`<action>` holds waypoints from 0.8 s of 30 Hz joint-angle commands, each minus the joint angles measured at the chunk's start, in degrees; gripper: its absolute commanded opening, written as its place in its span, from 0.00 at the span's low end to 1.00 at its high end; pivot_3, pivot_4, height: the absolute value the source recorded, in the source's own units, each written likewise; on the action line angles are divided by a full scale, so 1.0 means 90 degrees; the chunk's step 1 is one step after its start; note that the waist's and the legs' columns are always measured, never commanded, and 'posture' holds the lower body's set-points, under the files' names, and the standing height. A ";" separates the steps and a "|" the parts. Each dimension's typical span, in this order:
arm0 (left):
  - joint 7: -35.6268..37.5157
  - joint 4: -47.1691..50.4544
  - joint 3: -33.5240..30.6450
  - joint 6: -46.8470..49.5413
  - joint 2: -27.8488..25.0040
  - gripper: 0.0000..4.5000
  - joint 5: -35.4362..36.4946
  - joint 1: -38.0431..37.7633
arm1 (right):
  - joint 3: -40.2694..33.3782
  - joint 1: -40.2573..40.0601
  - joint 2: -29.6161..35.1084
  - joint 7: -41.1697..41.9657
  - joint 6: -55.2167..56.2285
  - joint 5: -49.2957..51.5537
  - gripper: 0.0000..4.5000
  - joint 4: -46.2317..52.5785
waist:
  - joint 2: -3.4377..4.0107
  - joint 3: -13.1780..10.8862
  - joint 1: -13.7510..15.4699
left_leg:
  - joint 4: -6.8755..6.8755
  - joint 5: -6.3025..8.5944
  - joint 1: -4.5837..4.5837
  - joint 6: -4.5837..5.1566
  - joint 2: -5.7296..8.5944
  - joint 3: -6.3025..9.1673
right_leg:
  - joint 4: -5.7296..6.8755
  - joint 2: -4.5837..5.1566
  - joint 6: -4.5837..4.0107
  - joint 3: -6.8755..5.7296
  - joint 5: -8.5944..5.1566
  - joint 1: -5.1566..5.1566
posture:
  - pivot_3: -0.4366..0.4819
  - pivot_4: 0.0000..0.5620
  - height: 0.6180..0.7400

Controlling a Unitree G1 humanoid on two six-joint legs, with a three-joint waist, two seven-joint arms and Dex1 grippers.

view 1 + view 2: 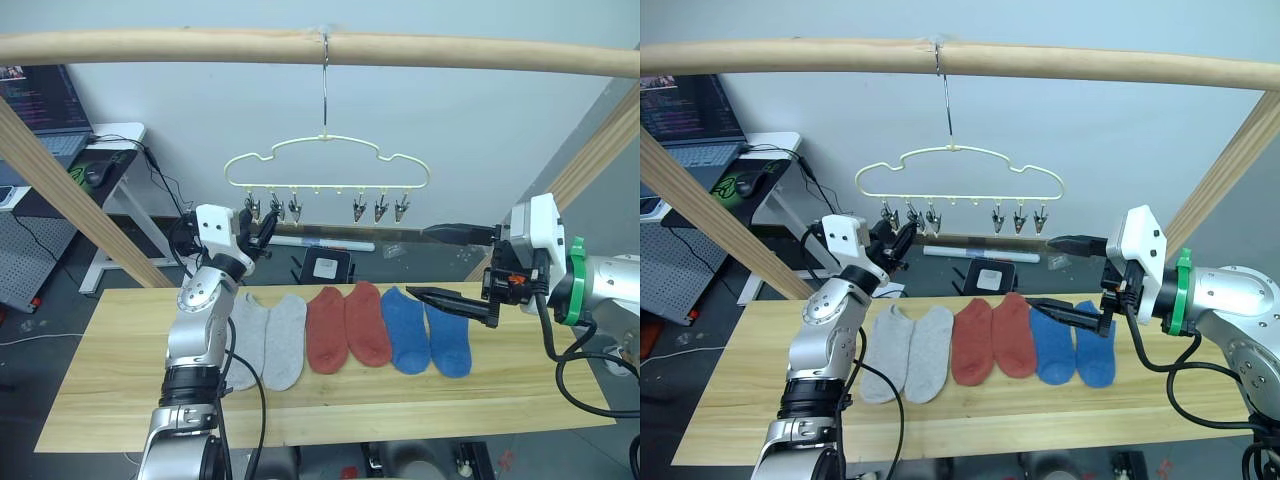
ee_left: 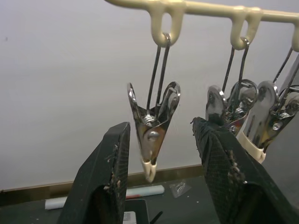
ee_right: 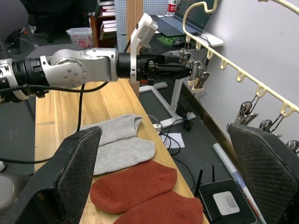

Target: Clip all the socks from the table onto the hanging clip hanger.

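None of the six socks has reached the clip hanger (image 1: 325, 165) yet; all lie flat in a row on the table (image 1: 90, 390), toes pointing toward the robot. From nine o'clock to three o'clock along the row: the two grey socks (image 1: 268, 340), the two red socks (image 1: 347, 327), then the two blue socks (image 1: 428, 332), neighbours touching or just beside each other.

The hanger hangs by its hook from the wooden pole (image 1: 200, 47) at twelve o'clock above the socks, and every clip on its bottom bar hangs bare, three at the nine o'clock end and three at the three o'clock end.

The left tool (image 1: 257, 227) is raised to the nine o'clock end of the bar, its fingers spread apart with the end clip (image 2: 153, 133) hanging between them, not pinched. The right tool (image 1: 447, 263) hovers over the blue socks, wide open and holding nothing.

As I judge it, the work is at its very start: no sock is picked up, and all six remain to be lifted and clipped.
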State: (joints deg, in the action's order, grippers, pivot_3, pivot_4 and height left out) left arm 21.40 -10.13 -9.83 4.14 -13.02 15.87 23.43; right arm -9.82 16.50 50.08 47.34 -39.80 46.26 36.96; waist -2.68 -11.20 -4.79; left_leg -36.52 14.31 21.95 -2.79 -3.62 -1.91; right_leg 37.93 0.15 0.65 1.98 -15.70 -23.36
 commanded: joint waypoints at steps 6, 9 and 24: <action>-0.0353 0.0162 -0.0250 -0.0384 0.0167 0.50 0.0090 0.0210 | -0.0061 0.0049 0.0019 0.0023 0.0075 0.0046 1.00 0.0136 | 0.0000 0.0000 -0.0001 | -0.0012 0.0001 0.0004 0.0002 0.0001 -0.0002 | 0.0001 0.0001 0.0014 0.0001 -0.0002 0.0000 | 0.28 0.36 1.00; -0.0313 0.0259 -0.0224 -0.0299 0.0164 0.50 0.0178 0.0210 | -0.0043 0.0069 0.0016 0.0028 0.0074 0.0041 1.00 0.0125 | 0.0000 0.0000 -0.0001 | -0.0021 0.0001 0.0008 0.0002 0.0001 -0.0001 | 0.0002 0.0001 0.0034 0.0000 -0.0007 0.0000 | 0.28 0.36 1.00; -0.0487 0.0516 -0.0142 -0.0072 0.0191 0.46 0.0184 0.0199 | 0.0047 0.0110 0.0016 0.0038 0.0102 0.0001 1.00 0.0106 | 0.0000 0.0000 -0.0001 | -0.0029 0.0002 0.0011 0.0004 0.0002 -0.0001 | 0.0002 0.0000 0.0040 0.0003 -0.0004 0.0000 | 0.28 0.36 1.00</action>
State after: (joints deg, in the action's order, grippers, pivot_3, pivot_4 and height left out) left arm 17.13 -8.36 -11.53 3.64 -11.36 17.55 24.54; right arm -8.84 16.59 50.08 47.42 -39.78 46.22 36.94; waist -2.68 -11.20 -4.79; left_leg -36.79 14.34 22.05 -2.76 -3.60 -1.92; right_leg 37.95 0.15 1.01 2.00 -15.73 -23.36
